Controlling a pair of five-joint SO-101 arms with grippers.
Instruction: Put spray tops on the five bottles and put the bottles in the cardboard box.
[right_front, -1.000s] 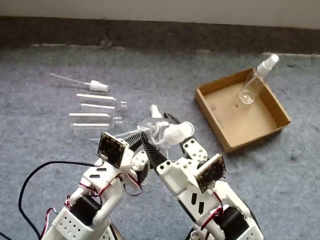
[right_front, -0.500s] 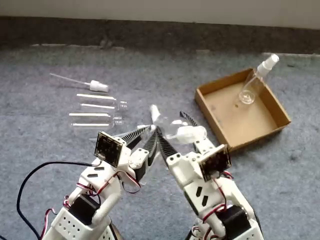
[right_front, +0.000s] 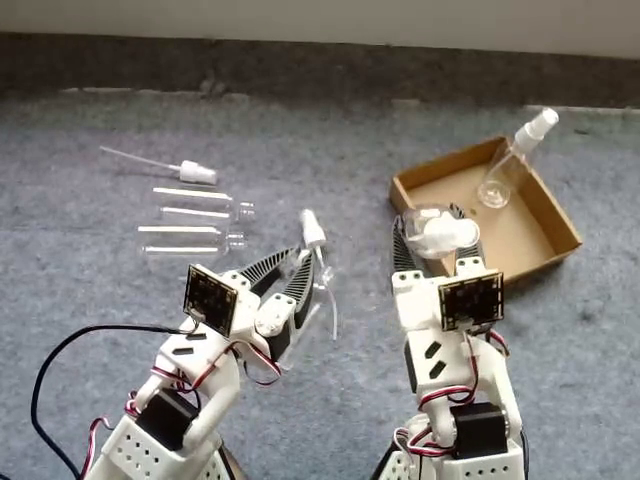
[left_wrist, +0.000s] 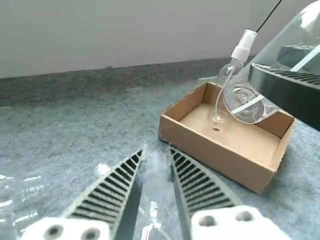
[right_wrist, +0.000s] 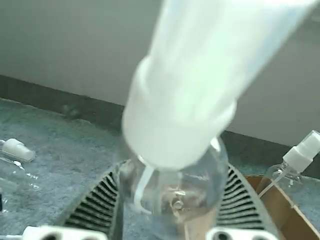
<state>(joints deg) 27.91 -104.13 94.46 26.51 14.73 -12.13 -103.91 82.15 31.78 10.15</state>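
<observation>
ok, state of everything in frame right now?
Right gripper: shut on held bottle.
Held bottle: capped, lifted off the table.
Left gripper: open, low over the table.
Boxed bottle: capped, leaning in the far corner.
Cardboard box: open, one bottle inside.
Far bare bottle: lying, uncapped.
Near bare bottle: lying, uncapped.
Far spray top: loose on table.
Near spray top: loose by left gripper.

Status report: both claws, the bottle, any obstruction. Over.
Right claw shut on capped bottle, at cardboard box edge. Left claw open by loose spray top. Leaning bottle in box's far corner; nothing blocking.
</observation>
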